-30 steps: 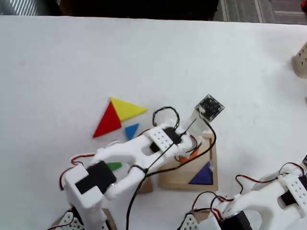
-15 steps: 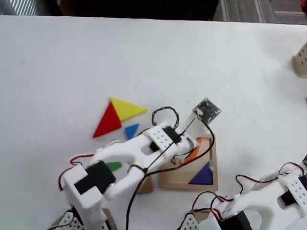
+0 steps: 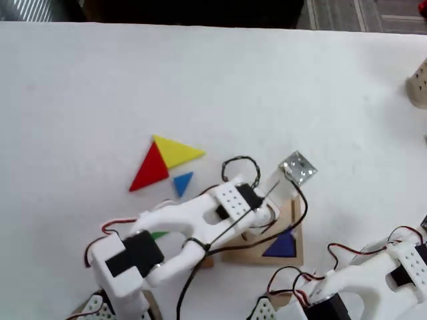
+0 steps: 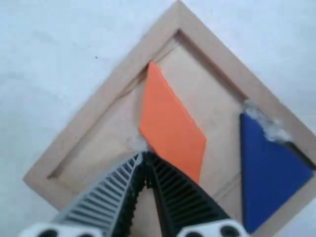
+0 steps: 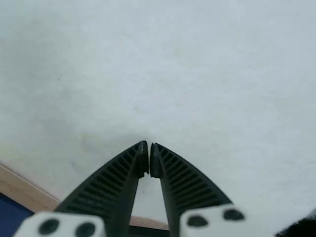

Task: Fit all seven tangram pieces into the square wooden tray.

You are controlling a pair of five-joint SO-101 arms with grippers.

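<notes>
While the closed left tool [image 4: 145,158] touches the orange piece [image 4: 170,128] in the tray [image 4: 94,101], seating seems underway — next, push it flush. Right tool [image 5: 149,159]: closed.

a white table [image 3: 100,80] seen from above. a red triangle [image 3: 151,170] and a yellow triangle [image 3: 175,151] lie flat on it near the middle, touching along one edge, with a small blue triangle [image 3: 181,183] just beside them on the near side and a green piece [image 3: 159,235], mostly hidden, nearer still. a square wooden tray [image 3: 297,240] sits on the table to the right of these pieces, and a beige perforated object [image 3: 419,83] stands at the far right edge, well apart.
</notes>
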